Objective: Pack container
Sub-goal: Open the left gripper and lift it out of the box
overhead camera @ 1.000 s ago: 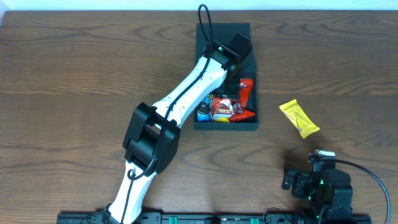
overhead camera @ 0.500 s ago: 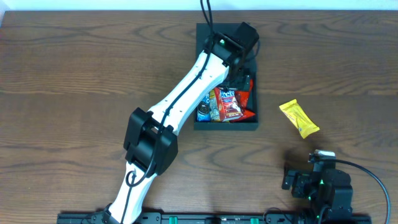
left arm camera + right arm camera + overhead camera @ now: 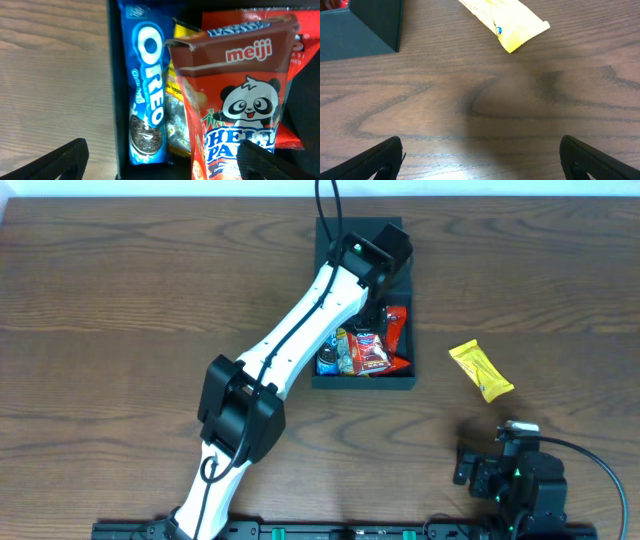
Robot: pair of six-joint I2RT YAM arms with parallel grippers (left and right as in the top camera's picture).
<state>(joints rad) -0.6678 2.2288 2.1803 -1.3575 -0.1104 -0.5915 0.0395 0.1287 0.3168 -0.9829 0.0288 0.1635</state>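
Your left arm (image 3: 300,340) stretches in a long diagonal from the near table (image 3: 120,300) edge, elbow folded to the near left of the container (image 3: 365,384), wrist leaning over the container's open top. Its end effector (image 3: 167,162) points down into the container with its fingers (image 3: 65,160) spread wide and nothing gripped between them. Your right arm sits folded low at the table's near edge, to the near right of the container, well apart from it. Its end effector (image 3: 480,160) hangs over bare wood, jaws also wide and empty.

There is one container, dark and open, at the far middle of the table. Inside it you can count four packets: one blue Oreo packet (image 3: 147,105) along the left wall, one brown Hello Panda packet (image 3: 240,100) beside it, one yellowish packet (image 3: 175,100) partly hidden between those two, and one red packet (image 3: 295,55) under the panda one. One yellow snack packet (image 3: 481,370) lies outside, on the table to the right of the container, not touching it.
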